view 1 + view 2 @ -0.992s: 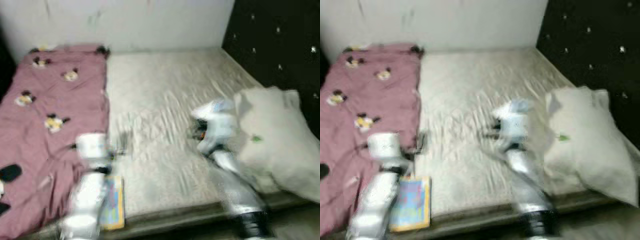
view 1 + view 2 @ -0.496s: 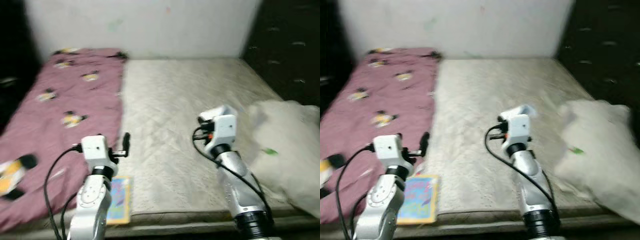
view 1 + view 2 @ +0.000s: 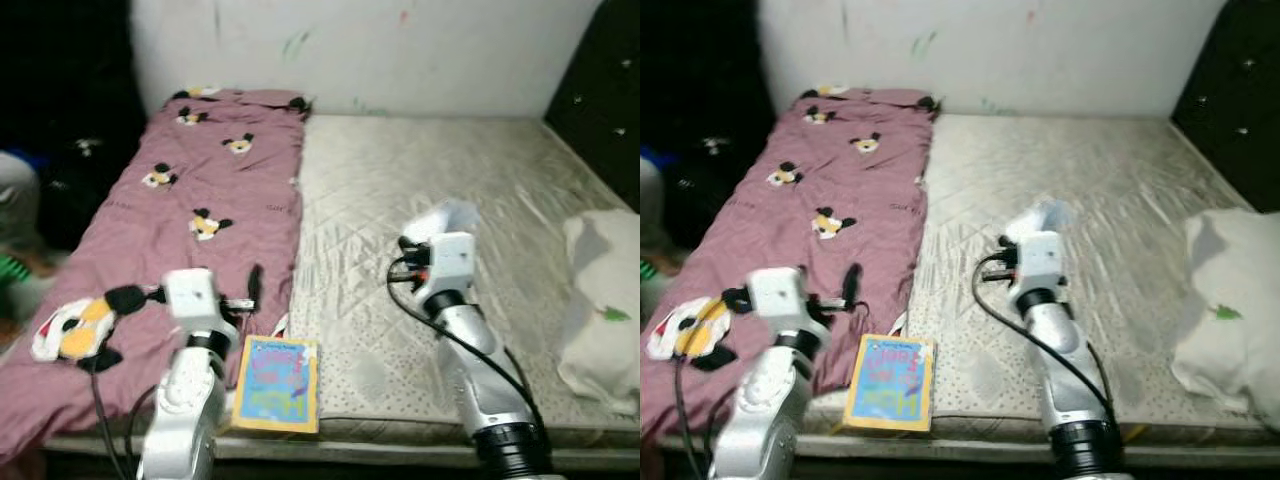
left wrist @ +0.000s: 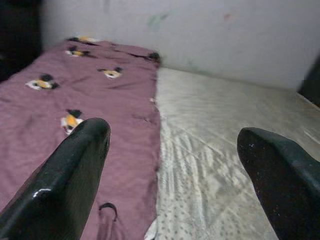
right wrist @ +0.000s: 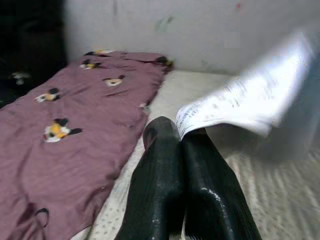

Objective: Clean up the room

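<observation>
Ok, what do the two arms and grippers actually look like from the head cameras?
Both arms are silver tubes with black collars, each ending in a white boxy wrist block trailing black cables. The left gripper and right gripper each have two long glossy black fingers.

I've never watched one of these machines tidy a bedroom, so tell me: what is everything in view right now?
Quilted beige mattress: one, bare, filling the middle and right.
Mauve cartoon-mouse print blanket: one, spread along the mattress's left side.
Colourful children's book: one, blue and yellow cover, flat at the near mattress edge beside the blanket.
Cream pillow: one, at the right edge.
White printed plastic wrapper: one, pinched in the right pincer.
Pale wall: behind the bed.
Left pincer: black fingers spread, above the blanket's edge.
Right pincer: fingers closed on the wrapper, over the mattress.
</observation>
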`<state>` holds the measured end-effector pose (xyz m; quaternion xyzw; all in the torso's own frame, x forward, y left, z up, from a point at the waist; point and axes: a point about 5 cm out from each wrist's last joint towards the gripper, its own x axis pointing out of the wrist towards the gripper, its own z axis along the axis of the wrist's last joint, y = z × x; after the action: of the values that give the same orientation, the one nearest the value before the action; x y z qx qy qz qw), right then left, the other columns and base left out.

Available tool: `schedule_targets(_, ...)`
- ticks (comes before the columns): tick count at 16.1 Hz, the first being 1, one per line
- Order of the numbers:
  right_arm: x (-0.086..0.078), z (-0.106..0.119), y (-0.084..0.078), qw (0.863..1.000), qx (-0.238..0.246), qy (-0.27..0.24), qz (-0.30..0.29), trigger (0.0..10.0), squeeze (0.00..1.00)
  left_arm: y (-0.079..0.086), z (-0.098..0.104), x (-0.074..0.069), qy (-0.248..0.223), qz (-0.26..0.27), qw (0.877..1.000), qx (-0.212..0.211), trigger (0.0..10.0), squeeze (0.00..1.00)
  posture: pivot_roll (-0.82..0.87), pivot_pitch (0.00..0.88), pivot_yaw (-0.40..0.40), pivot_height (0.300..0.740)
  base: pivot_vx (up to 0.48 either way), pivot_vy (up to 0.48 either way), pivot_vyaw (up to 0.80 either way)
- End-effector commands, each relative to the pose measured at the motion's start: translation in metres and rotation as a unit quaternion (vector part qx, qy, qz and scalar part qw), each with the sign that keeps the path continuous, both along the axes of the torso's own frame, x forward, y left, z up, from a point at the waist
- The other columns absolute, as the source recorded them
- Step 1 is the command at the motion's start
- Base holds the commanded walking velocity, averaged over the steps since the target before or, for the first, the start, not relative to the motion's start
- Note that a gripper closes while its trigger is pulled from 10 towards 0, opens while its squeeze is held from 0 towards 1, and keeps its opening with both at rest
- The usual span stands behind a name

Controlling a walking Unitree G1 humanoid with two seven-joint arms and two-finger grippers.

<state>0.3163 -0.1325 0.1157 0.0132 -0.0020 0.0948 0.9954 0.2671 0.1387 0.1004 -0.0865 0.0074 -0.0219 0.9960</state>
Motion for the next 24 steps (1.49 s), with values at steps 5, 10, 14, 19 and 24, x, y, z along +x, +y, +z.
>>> schedule_targets(5, 0.001, 0.002, 0.011, 1.0, 0.006, -0.004, 0.013, 10.0, 0.0, 0.009, -0.002, 0.001, 0.009, 0.016, 1.0, 0.008, 10.0, 0.0, -0.02, 0.0, -0.015, 0.74, 0.0, 0.48, 0.0)
schedule_targets(10, 0.001, 0.002, 0.012, 1.0, 0.003, -0.004, 0.015, 10.0, 0.0, 0.01, -0.001, 0.002, 0.01, 0.019, 1.0, 0.01, 10.0, 0.0, -0.02, 0.0, -0.015, 0.74, 0.0, 0.48, 0.0)
schedule_targets(14, 0.001, 0.001, 0.014, 1.0, 0.003, -0.002, 0.02, 10.0, 0.0, 0.01, -0.001, 0.002, 0.009, 0.018, 1.0, 0.01, 10.0, 0.0, -0.02, 0.0, -0.014, 0.74, 0.0, 0.48, 0.0)
schedule_targets(19, -0.001, -0.001, 0.022, 0.999, 0.022, 0.009, 0.035, 10.0, 0.0, 0.011, 0.0, 0.003, 0.007, 0.024, 1.0, 0.015, 10.0, 0.0, -0.02, 0.0, -0.015, 0.74, 0.0, 0.361, 0.0)
schedule_targets(24, -0.002, -0.001, 0.027, 0.999, 0.015, 0.007, 0.049, 10.0, 0.0, 0.028, 0.007, 0.003, -0.01, 0.05, 0.998, 0.043, 10.0, 0.0, -0.01, 0.0, -0.022, 0.74, 0.0, 0.243, 0.0)
